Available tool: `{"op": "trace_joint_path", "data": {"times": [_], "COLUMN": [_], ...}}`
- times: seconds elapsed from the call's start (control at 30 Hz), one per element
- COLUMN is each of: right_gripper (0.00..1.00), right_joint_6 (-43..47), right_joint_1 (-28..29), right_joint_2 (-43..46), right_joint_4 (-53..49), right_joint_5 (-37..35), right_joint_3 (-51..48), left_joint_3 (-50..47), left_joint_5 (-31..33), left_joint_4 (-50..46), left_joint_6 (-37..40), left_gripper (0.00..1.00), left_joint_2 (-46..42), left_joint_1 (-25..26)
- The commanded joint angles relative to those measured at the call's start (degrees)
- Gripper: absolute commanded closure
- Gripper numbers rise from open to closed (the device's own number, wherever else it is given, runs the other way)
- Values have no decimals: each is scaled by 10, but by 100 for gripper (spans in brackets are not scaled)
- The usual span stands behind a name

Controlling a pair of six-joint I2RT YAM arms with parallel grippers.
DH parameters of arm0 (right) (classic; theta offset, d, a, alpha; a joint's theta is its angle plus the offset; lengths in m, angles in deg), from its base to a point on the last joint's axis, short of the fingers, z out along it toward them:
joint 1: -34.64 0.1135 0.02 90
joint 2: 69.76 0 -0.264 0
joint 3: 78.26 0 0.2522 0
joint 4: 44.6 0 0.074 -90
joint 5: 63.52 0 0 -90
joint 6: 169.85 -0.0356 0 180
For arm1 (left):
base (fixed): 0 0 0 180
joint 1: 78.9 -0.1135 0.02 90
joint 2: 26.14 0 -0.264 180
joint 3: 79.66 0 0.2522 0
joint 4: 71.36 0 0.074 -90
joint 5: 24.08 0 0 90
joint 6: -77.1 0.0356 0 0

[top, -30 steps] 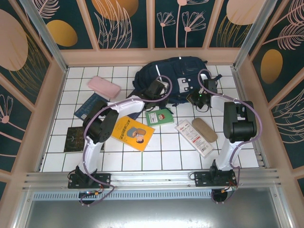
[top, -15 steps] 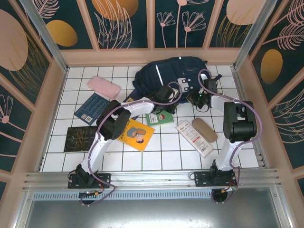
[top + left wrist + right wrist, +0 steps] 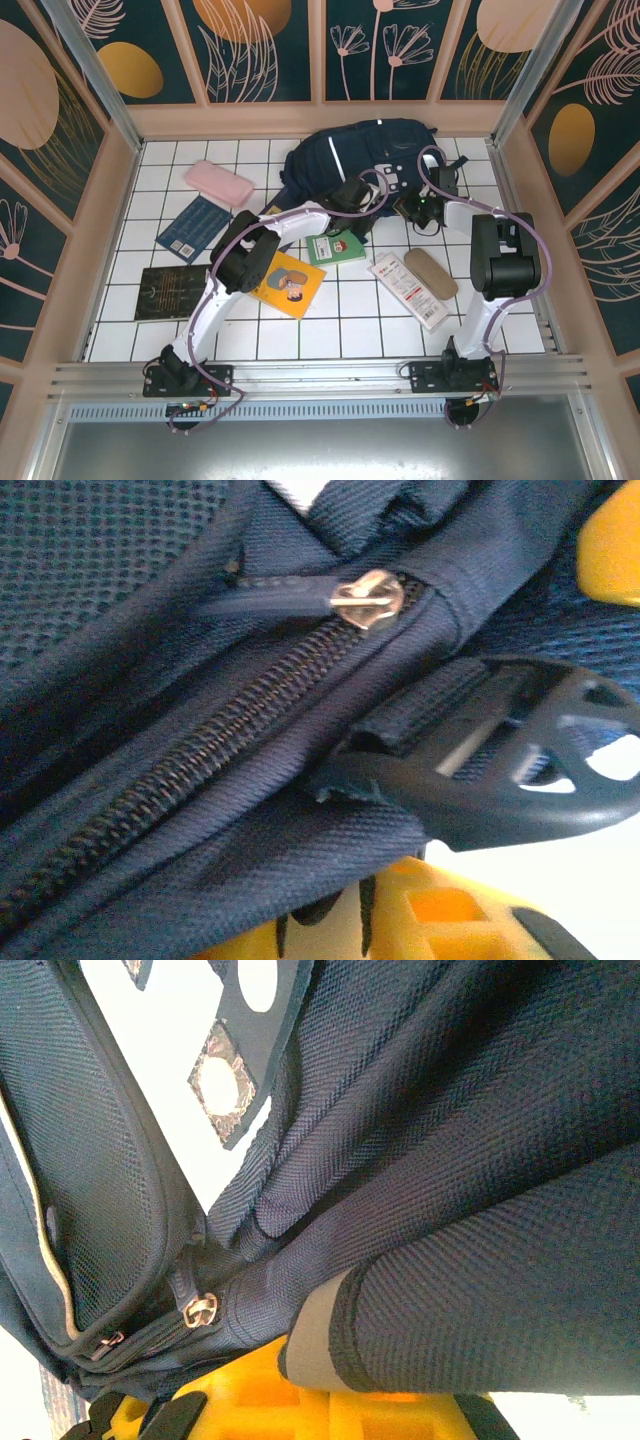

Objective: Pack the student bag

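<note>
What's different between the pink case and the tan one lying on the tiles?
The pink case is pale pink; the tan case is a dull brown. The pink case looks longer and wider than the tan case. The pink case lies left of the student bag, the tan case in front of it, towards the right. Both are rounded oblongs lying flat, not yet packed.

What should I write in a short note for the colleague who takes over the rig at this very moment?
Left gripper: on the student bag, at a closed zip; grip unclear.
Right gripper: shut, against the bag's fabric.
Done: no packing to see.
To do: open the bag, then pack the pink case, blue book, black book, yellow book, green booklet, white packet and tan case from the table.
</note>
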Motion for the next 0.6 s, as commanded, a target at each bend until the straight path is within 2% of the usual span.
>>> {"op": "trace_joint_path", "data": {"times": [0.0, 0.1, 0.13, 0.37, 0.57], "right_gripper": [100, 100, 100, 100, 100], "right_joint_6": [-7, -8, -9, -7, -7], "right_joint_1": [3, 3, 3, -1, -5], "right_joint_2": [13, 14, 14, 15, 20], "right_joint_4": [7, 8, 7, 4, 5], "right_joint_5": [12, 11, 10, 8, 11], "right_joint_3": [7, 7, 7, 9, 6], "left_joint_3": [15, 12, 9, -53, -84], "left_joint_5": [9, 12, 12, -5, -45], "left_joint_4": [6, 3, 4, 28, 21], "left_joint_6": [15, 14, 12, -2, -11], "left_gripper": [78, 98, 100, 100, 100], "left_joint_2": [35, 33, 29, -27, -68], "left_joint_1": [-2, -2, -2, -2, -2]}}
